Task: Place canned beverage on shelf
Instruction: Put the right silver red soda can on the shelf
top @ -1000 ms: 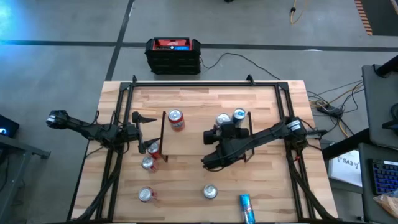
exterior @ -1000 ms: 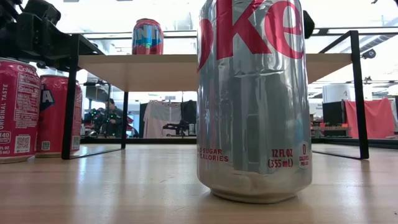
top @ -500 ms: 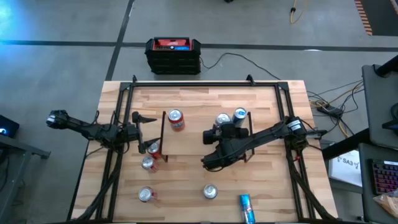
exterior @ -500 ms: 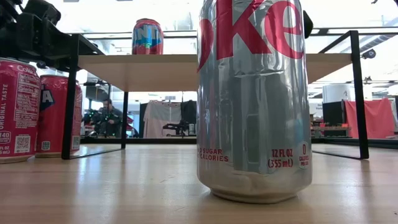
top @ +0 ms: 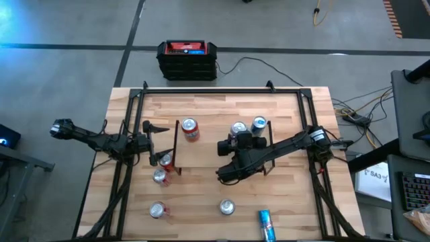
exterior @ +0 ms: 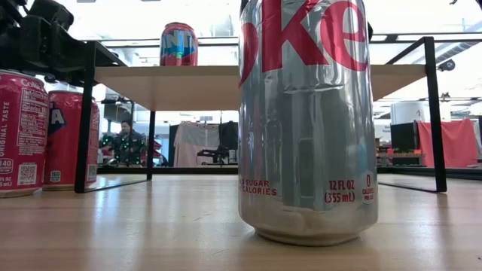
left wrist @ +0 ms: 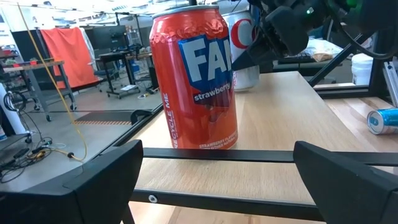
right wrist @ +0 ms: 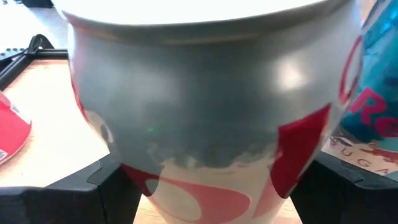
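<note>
Fingers of the right gripper [top: 236, 136] clamp a silver can [right wrist: 205, 106] over the right part of the shelf [top: 201, 153]; whether the can rests on the board cannot be told. Just beside it stands a blue can [top: 259, 124]. Fingers of the left gripper [top: 153, 143] stand wide apart at the shelf's left edge, facing a red strawberry can [left wrist: 194, 78] on the board.

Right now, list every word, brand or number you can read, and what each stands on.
"ke", "SUGAR", "CALORIES", "12 FL OZ (355 mL)": silver can nearest the low camera.
"FA", "strawberry", "RECYCLE ME": red can on the shelf, left wrist view.
"ORIGINAL TASTE", "140": red can at the low view's left edge.
Lettering on the red can beside it and the silver can in the right gripper: unreadable.
</note>
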You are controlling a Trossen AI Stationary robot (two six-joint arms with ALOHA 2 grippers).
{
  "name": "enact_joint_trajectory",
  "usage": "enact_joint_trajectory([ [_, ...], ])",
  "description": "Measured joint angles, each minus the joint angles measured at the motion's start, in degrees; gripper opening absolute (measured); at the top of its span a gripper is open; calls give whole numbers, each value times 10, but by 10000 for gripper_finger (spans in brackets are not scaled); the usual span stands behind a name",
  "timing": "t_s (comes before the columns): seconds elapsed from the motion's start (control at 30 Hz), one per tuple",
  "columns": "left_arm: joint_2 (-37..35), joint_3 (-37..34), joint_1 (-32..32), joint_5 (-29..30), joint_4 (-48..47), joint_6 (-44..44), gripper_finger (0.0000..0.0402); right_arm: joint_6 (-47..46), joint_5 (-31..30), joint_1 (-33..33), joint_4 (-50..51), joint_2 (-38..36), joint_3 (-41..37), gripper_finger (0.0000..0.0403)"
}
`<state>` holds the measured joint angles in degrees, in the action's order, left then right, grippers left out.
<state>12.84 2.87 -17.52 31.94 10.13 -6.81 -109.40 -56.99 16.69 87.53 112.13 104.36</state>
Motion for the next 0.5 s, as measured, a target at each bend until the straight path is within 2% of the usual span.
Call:
enact_joint_trajectory([
  [0.5, 0, 0, 0, 0, 0, 0, 400, -13, -14, -7, 1, 12, 0, 311],
])
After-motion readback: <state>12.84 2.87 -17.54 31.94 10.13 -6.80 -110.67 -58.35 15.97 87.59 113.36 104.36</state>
